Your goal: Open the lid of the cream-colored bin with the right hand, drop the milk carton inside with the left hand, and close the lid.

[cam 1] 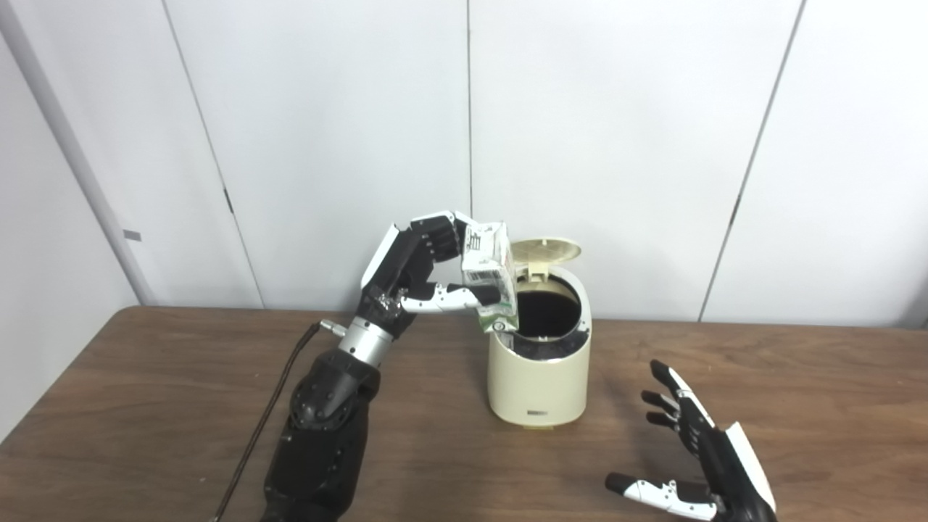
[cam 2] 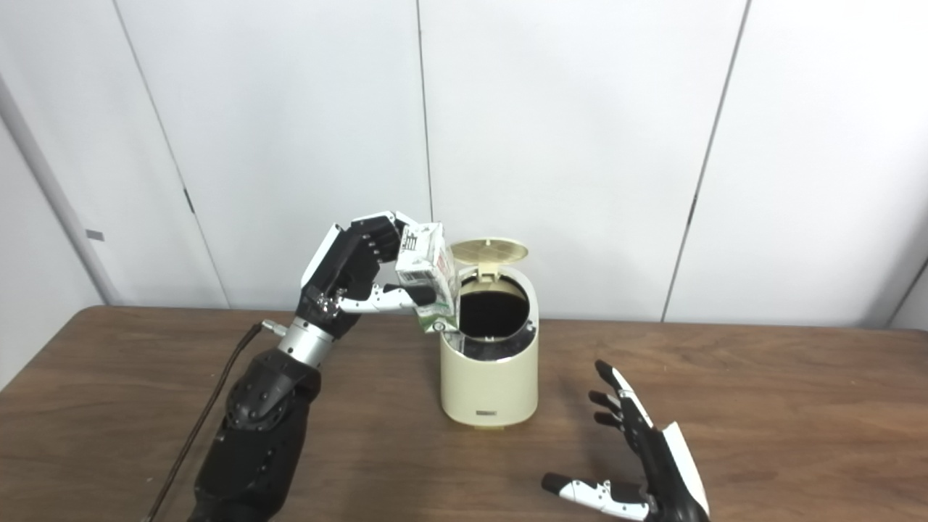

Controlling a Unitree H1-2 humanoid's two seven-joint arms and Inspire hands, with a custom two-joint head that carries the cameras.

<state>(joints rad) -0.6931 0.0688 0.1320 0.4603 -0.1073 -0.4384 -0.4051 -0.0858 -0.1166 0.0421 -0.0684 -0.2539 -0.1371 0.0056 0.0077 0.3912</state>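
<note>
Left hand [cam 1: 424, 264] is wrapped around the milk carton [cam 1: 491, 275] right now, fingers over the top and back, thumb pressed across the front face, so we've got a solid pinch on it. We're holding the carton up in the air at the near-left edge of the bin [cam 1: 538, 370], with its bottom corner hanging just at the rim, maybe barely over it. Hard to tell from either view if it's touching the rim or just clear.

The lid [cam 1: 545, 251] is already flipped up and standing at the back of the bin, so the dark opening is wide open to us. That's the first step sorted, we'd say.

What matters for the drop: the opening sits to the right of the carton and a bit farther from us, and the carton's long axis runs roughly up and down, tilted a little. So we figure the left hand needs to slide a touch more to the right to get the whole carton over the hole before letting go, otherwise it could clip the rim and tumble onto the table [cam 1: 797, 377].

Our right hand [cam 1: 696, 453] is resting low near the table, off to the right of the bin and closer to us, fingers spread, holding nothing. It's the farther one from the lid side for closing later.
</note>
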